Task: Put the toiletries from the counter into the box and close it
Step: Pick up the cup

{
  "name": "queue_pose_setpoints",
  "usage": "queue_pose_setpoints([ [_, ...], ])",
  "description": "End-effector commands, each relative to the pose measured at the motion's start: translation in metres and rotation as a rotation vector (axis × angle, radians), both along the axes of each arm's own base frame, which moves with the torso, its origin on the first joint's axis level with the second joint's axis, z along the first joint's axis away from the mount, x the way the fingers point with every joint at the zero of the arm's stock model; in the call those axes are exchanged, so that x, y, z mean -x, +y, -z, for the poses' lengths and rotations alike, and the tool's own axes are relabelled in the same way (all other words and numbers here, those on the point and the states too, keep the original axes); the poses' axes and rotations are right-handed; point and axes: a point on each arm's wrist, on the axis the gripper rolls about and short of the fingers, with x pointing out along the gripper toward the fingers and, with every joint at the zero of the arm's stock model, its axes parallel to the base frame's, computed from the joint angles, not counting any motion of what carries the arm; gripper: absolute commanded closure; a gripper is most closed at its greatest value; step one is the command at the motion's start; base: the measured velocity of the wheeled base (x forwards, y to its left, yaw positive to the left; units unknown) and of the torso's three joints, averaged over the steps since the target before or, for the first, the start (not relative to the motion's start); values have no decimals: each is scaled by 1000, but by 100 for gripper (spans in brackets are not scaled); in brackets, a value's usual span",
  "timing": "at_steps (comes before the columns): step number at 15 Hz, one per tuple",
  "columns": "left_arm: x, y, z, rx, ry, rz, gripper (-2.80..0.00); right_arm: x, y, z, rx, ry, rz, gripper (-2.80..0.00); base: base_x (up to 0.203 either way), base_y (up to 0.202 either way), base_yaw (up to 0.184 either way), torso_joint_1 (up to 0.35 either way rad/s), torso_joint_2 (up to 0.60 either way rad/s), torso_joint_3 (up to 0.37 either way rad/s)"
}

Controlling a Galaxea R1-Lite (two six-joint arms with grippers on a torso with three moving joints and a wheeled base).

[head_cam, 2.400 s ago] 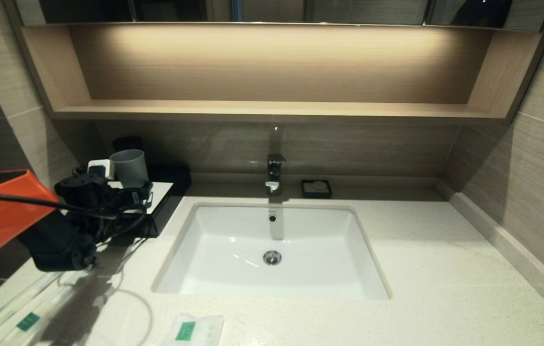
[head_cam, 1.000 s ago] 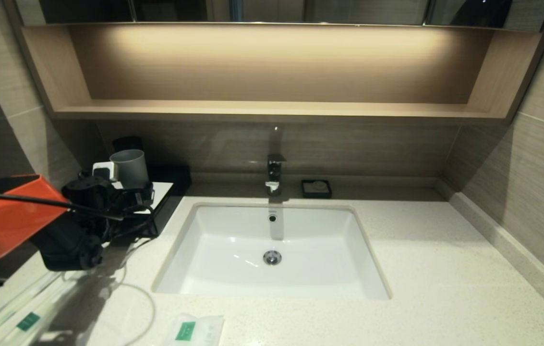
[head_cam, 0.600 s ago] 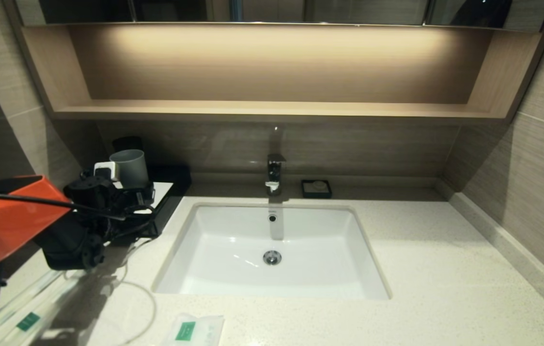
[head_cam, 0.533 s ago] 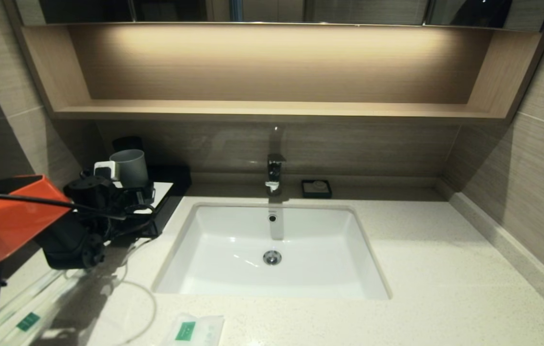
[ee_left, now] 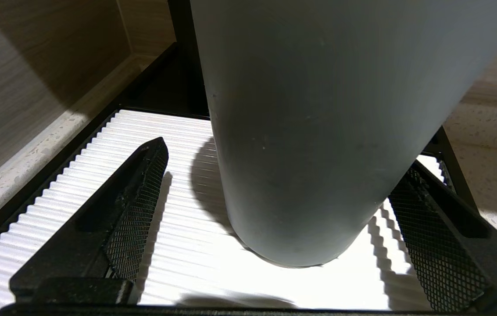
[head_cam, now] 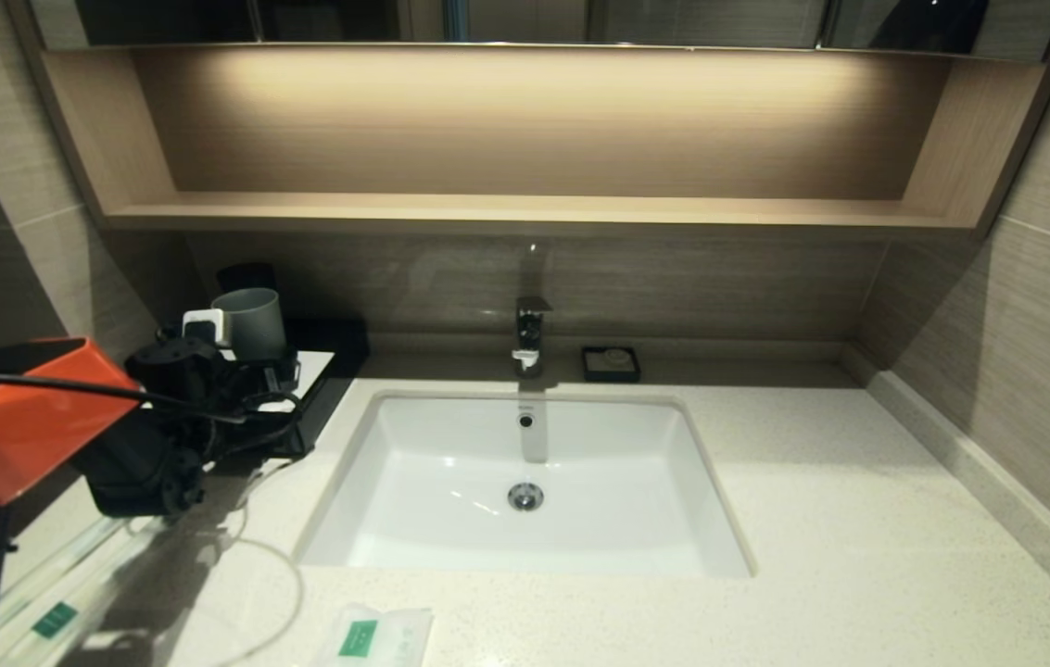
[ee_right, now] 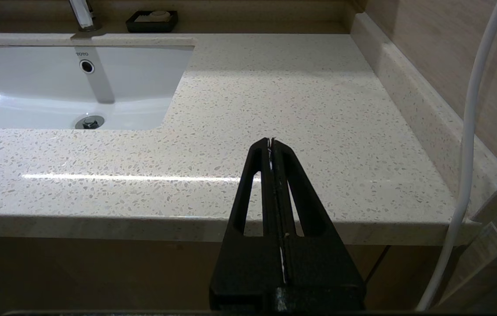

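Note:
The black box (head_cam: 319, 405) with a white top panel stands at the counter's (head_cam: 812, 519) back left, with a grey cup (head_cam: 250, 321) on it. My left gripper (head_cam: 258, 378) is open over that panel. In the left wrist view the gripper (ee_left: 281, 158) straddles the cup (ee_left: 301, 131), which stands on the ribbed white panel (ee_left: 178, 245); one finger (ee_left: 134, 197) is clear of it. Two clear-wrapped toothbrushes (head_cam: 56, 607) lie at the front left. The white sachet (head_cam: 376, 637) lies at the front edge. My right gripper (ee_right: 271, 142) is shut and empty, by the counter's front right edge (ee_right: 362, 228).
The white sink (head_cam: 450, 482) is inset mid-counter with a tap (head_cam: 529, 333) behind it. A small black soap dish (head_cam: 611, 363) sits behind the sink. A wooden shelf (head_cam: 525, 211) runs above. A tiled wall bounds the right side (head_cam: 1025, 371).
My left arm has moved a little right and farther in, bringing the open gripper closer around the grey cup. The cup, toothbrushes and sachet have not moved.

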Motion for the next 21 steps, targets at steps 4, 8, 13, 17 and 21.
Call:
queue_pose_setpoints([
  [4, -1, 0, 4, 0, 0, -1, -280, 0, 0, 0, 0, 1, 0, 0, 0, 0, 0, 0, 0, 0],
  [8, -3, 1, 1, 0, -14, 0, -280, 0, 0, 0, 0, 1, 0, 0, 0, 0, 0, 0, 0, 0],
  [13, -5, 3, 3, 2, -16, -4, -280, 0, 0, 0, 0, 1, 0, 0, 0, 0, 0, 0, 0, 0],
  [17, -6, 3, 3, 2, -28, -5, 0, 0, 0, 0, 0, 1, 0, 0, 0, 0, 0, 0, 0, 0],
  [21, -6, 4, 3, 13, -34, -7, 0, 0, 0, 0, 0, 1, 0, 0, 0, 0, 0, 0, 0, 0],
])
